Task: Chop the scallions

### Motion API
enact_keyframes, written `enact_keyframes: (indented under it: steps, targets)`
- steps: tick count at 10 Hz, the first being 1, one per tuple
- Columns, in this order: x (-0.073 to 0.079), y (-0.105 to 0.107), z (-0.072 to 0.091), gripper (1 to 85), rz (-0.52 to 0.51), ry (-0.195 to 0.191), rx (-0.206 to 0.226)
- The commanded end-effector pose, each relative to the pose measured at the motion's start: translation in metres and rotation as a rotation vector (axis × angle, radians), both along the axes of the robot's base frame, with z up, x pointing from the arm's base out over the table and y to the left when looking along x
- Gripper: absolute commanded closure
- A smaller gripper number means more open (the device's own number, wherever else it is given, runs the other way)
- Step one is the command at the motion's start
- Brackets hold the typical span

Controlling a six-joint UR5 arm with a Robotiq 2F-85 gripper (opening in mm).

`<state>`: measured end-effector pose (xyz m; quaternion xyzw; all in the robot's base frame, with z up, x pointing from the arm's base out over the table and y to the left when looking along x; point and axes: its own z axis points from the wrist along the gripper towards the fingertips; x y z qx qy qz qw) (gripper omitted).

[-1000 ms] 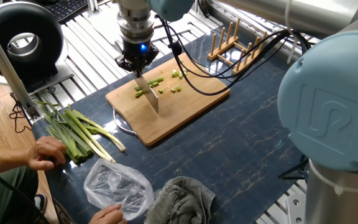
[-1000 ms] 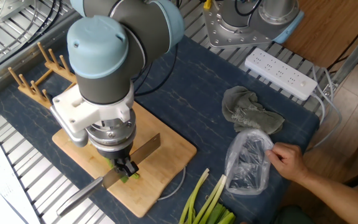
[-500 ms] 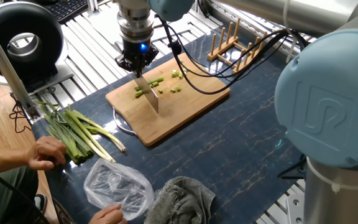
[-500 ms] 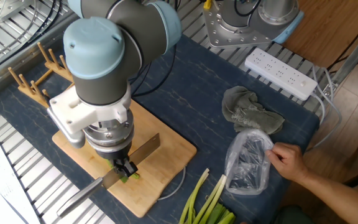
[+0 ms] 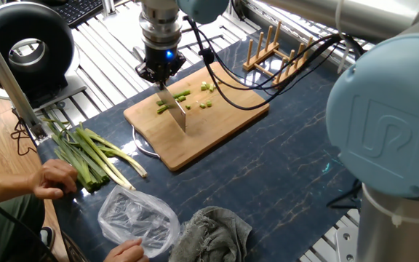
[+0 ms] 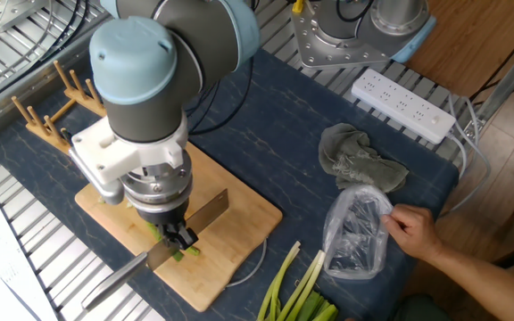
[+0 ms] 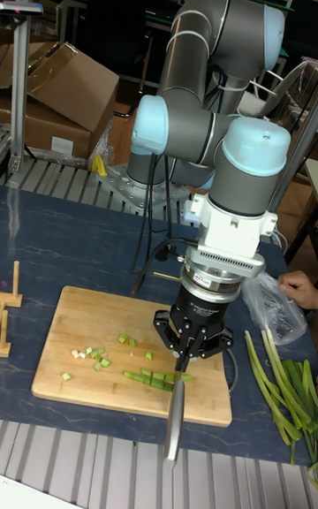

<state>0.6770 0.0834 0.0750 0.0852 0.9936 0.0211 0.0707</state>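
— So where is the robot's black two-finger hand right now?

— Low over the pale bamboo cutting board, closed on the top edge of the blade of a long steel-bladed kitchen knife. In the tall fixed view the handle points down and toward the camera, past the board's near edge, and the hand sits right above a row of green stalk pieces.

— And the scallions?

— Two lots. Short chopped green scallion pieces lie scattered on the board, some right against the blade, others a little further toward the board's far side. In the tall fixed view, small pale and green bits are spread to the left of the hand, with a longer cut stretch beneath it. The uncut bunch of long dark green stalks with white ends lies on the dark blue marbled desk, well apart from the board.

— Anyone else in view?

— A person's hand rests at the stalk bunch, and another touches a crumpled clear plastic bag. A rumpled grey cloth lies just beside the bag. A wooden peg rack stands beyond the board, and a white power strip lies on the slatted metal surface beyond the desk's edge.
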Motion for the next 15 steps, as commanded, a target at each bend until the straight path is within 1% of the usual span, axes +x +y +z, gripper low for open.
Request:
enact_keyframes:
  steps: [1,3,5,6,8,9,10,11,12,13,14,15]
  targets:
    - [-0.004,0.0,-0.002,84.3,0.008,-0.002,0.0]
    - [-0.009,-0.003,0.001,84.3,0.028,0.016,-0.019]
    - [-0.011,-0.001,0.002,84.3,0.042,0.023,-0.022]
    - [-0.006,0.001,-0.002,84.3,0.045,0.016,-0.029]
    - [0.011,0.007,-0.01,84.3,0.046,-0.007,-0.028]
    - [0.014,0.007,-0.006,84.3,0.055,-0.003,-0.03]
    - [0.012,0.004,0.005,84.3,0.071,0.01,-0.022]
    - [0.003,0.004,0.015,84.3,0.083,0.03,-0.014]
    - [-0.004,0.002,0.022,84.3,0.096,0.039,-0.016]
    - [-0.007,-0.001,0.025,84.3,0.119,0.037,-0.021]
    - [-0.013,0.001,0.03,84.3,0.131,0.043,-0.027]
    - [-0.022,0.006,0.036,84.3,0.152,0.057,-0.033]
